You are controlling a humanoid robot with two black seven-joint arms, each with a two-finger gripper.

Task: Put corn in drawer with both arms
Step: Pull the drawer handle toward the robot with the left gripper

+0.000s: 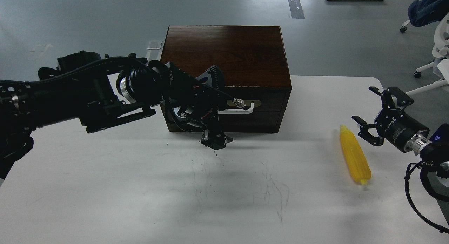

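Observation:
The yellow corn lies on the white table at the right, its pointed end away from me. The drawer is closed in the front of the dark wooden box, and its white bar handle is partly hidden by my left arm. My left gripper hangs open in front of the drawer's left half, its fingers well above the table. My right gripper is open and empty, just right of the corn's far end and not touching it.
The box stands at the table's far edge. Grey floor lies beyond it, with a white office chair at the far right. My right arm's cable loops over the table's right edge. Faint scuff marks run across the middle of the table.

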